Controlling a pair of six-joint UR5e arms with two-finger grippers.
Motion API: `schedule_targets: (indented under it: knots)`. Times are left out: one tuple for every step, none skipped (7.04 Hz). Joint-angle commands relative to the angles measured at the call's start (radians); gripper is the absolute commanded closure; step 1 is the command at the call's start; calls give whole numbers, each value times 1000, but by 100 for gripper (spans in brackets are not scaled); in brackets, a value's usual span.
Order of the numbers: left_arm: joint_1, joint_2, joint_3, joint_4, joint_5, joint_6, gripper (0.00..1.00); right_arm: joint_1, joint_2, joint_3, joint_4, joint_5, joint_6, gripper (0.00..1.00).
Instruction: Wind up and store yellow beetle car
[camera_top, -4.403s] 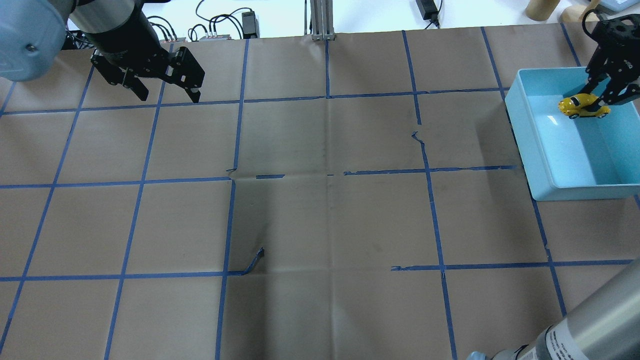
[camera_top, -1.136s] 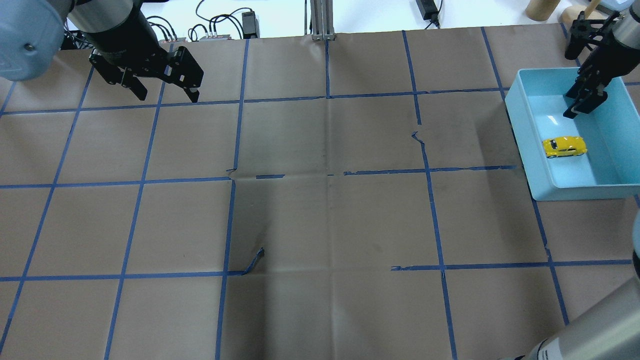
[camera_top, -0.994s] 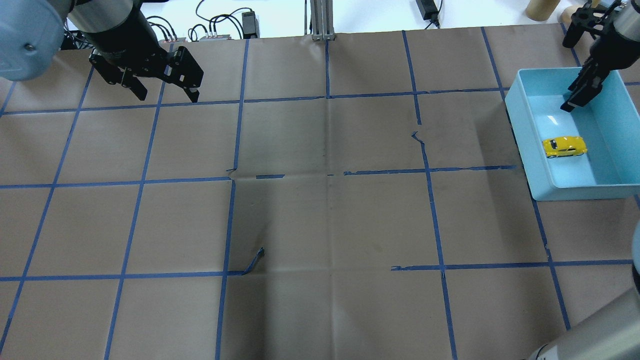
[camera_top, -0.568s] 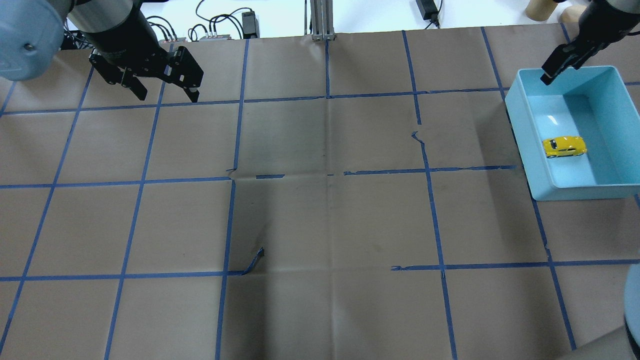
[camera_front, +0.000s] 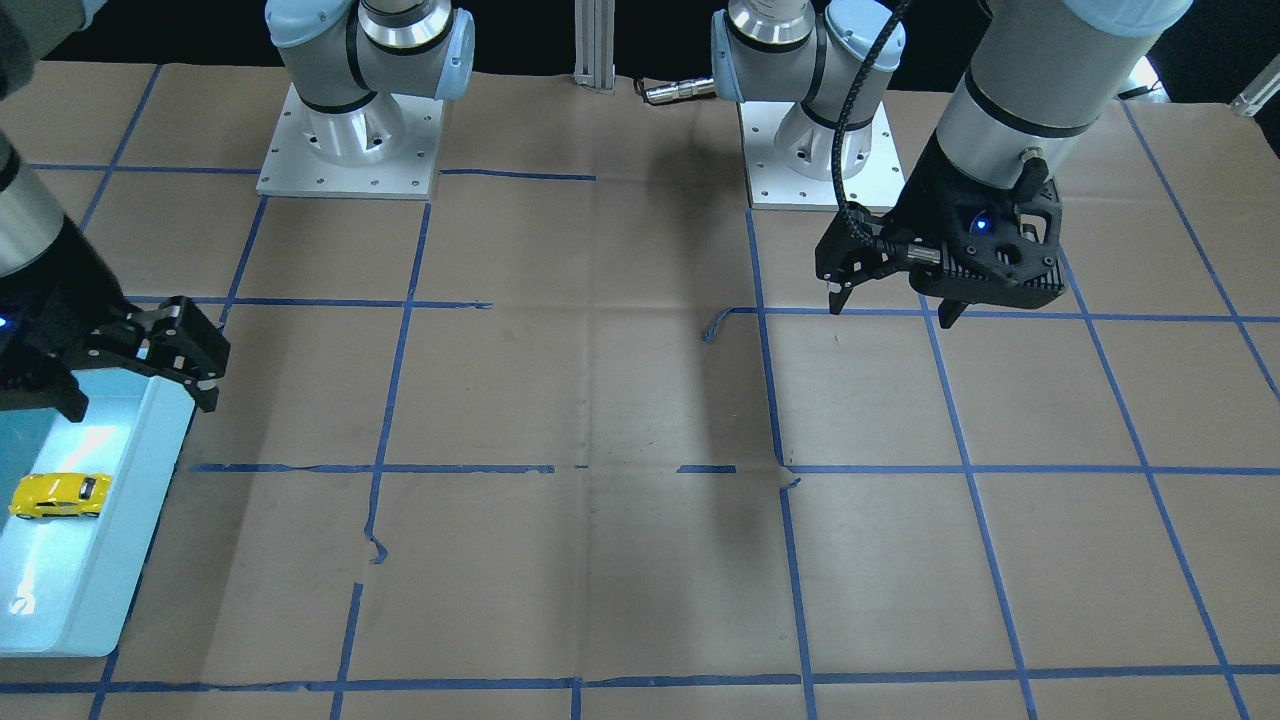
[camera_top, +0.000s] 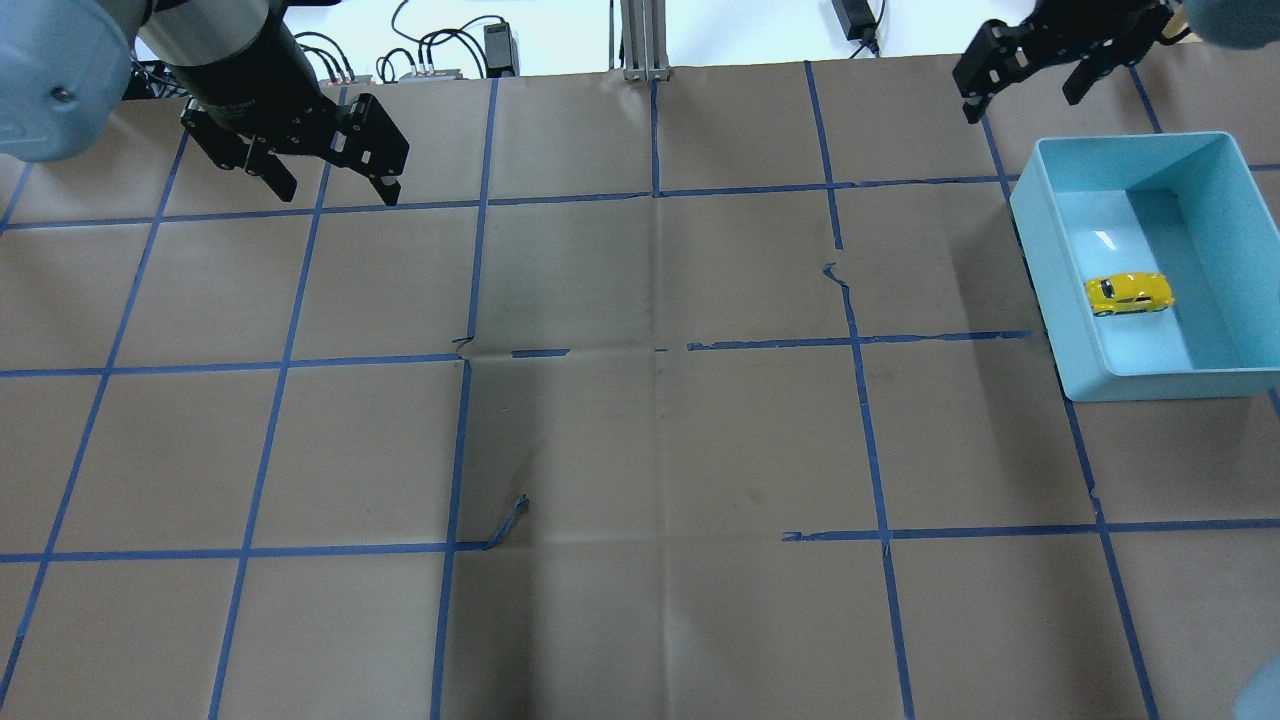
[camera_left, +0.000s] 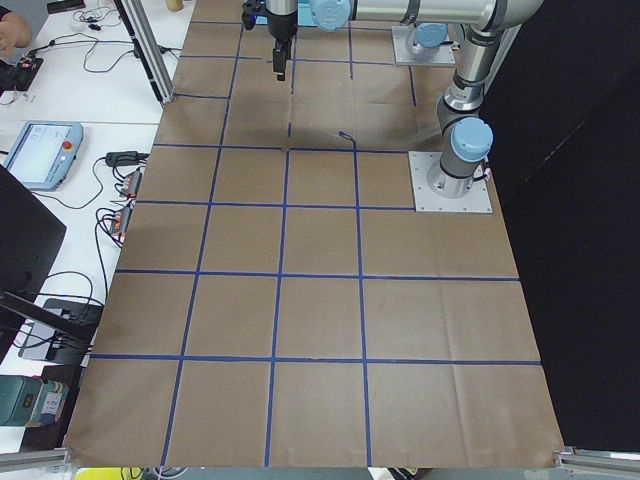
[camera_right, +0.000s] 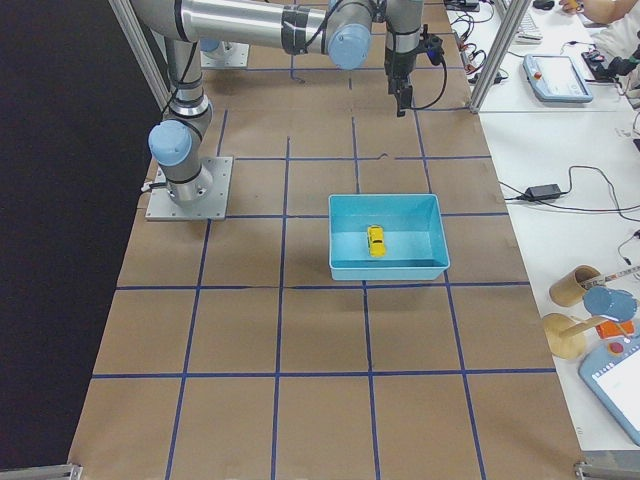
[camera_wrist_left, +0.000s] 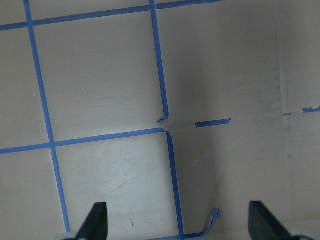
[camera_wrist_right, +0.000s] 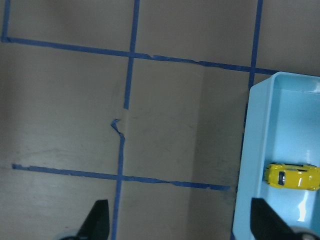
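The yellow beetle car (camera_top: 1130, 293) lies on its wheels on the floor of the light-blue bin (camera_top: 1170, 385), free of any gripper. It also shows in the front view (camera_front: 58, 495), the right side view (camera_right: 376, 241) and the right wrist view (camera_wrist_right: 292, 176). My right gripper (camera_top: 1020, 100) is open and empty, raised beyond the bin's far left corner, outside the bin (camera_front: 130, 520). Its fingertips (camera_wrist_right: 97, 215) frame bare table next to the bin (camera_wrist_right: 245, 165). My left gripper (camera_top: 338, 192) is open and empty, held above the far left of the table (camera_front: 890, 312).
Brown paper with a blue tape grid covers the table. A loose curl of tape (camera_top: 505, 525) sticks up left of centre. An aluminium post (camera_top: 645, 40), cables and power bricks lie past the far edge. Cardboard tubes (camera_top: 1080, 15) stand past the far right corner.
The right gripper, which held the car over the bin 4.4 s ago, has let it go, risen out of the bin and swung left. The car lies still. The left arm has not moved.
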Motion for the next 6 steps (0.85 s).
schedule_targets:
  knots:
    - [-1, 0, 0, -1, 2, -1, 0, 67, -8, -31, 79, 8, 142, 0]
    - [0, 0, 0, 0, 0, -1, 0, 70, -14, -32, 141, 21, 179, 0]
    - [0, 0, 0, 0, -3, -1, 0, 70, -17, -32, 148, 47, 208, 0]
    - [0, 0, 0, 0, -1, 1, 0, 70, -29, -28, 154, 48, 211, 0]
    - [4, -7, 5, 2, -3, -1, 0, 70, -45, -25, 194, 51, 210, 0]
    - [2, -10, 6, 2, -3, -1, 0, 70, -57, -23, 208, 49, 210, 0]
